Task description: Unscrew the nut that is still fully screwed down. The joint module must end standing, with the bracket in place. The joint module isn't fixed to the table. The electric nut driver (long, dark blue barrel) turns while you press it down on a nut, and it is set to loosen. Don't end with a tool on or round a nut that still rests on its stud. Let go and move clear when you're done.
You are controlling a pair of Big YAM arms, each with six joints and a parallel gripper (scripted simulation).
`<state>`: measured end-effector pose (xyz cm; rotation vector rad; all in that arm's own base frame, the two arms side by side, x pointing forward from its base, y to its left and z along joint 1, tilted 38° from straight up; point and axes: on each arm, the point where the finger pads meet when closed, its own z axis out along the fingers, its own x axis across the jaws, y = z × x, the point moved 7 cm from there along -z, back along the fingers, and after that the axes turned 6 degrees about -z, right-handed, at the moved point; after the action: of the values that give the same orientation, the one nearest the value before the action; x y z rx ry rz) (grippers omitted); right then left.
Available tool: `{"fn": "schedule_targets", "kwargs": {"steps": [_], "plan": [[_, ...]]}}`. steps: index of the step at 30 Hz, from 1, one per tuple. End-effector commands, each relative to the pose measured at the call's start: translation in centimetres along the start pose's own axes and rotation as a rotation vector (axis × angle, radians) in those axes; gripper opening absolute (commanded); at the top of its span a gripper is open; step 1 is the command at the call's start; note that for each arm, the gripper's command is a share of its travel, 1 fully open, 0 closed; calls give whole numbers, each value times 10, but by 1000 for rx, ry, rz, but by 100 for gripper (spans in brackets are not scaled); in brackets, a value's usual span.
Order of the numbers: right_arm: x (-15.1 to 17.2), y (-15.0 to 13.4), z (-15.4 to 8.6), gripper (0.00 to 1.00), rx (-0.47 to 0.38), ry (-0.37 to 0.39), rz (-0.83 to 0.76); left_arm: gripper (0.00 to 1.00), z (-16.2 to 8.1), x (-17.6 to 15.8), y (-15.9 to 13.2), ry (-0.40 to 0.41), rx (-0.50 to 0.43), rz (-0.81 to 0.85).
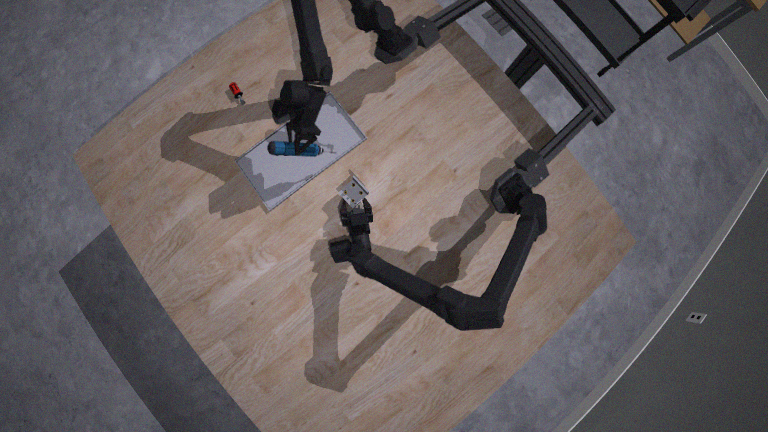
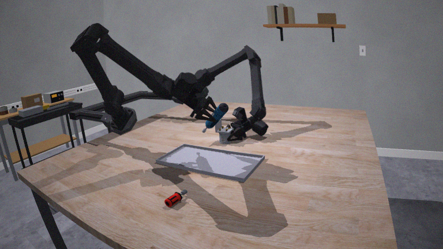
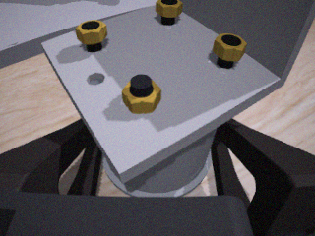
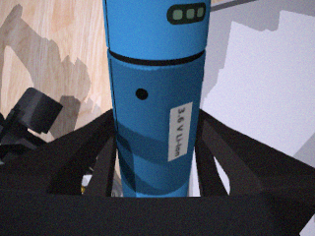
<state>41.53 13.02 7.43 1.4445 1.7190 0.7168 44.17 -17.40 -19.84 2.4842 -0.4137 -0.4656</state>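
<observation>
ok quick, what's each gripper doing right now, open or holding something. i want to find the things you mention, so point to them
Left gripper (image 1: 355,204) (image 2: 230,132) (image 3: 157,140): jaws closed on the module (image 2: 224,139) (image 3: 167,173).
Right gripper (image 1: 300,147) (image 2: 211,116) (image 4: 157,128): jaws closed on the driver (image 1: 279,148) (image 2: 220,109) (image 4: 157,31).
</observation>
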Motion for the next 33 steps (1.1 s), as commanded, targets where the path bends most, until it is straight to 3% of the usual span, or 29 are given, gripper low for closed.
{"fn": "schedule_targets", "kwargs": {"steps": [1, 5, 7, 16, 19, 22, 24, 33], "plan": [[20, 24, -2, 42, -92, 45, -43, 59, 8, 2, 15, -14, 9, 32], [19, 33, -6, 42, -114, 46, -34, 59, 8, 2, 15, -14, 9, 32], [25, 5, -5, 42, -71, 57, -77, 59, 8, 2, 15, -14, 9, 32], [50, -2, -9, 42, -130, 110, -169, 59, 8, 2, 15, -14, 9, 32], [54, 22, -12, 42, -189, 115, -156, 59, 8, 2, 15, -14, 9, 32], [54, 22, -12, 42, -190, 115, -156, 59, 8, 2, 15, -14, 9, 32], [58, -7, -11, 42, -148, 127, -200, 59, 8, 2, 15, -14, 9, 32], [81, -16, -18, 42, -211, 177, -290, 59, 8, 2, 15, -14, 9, 32]]}}
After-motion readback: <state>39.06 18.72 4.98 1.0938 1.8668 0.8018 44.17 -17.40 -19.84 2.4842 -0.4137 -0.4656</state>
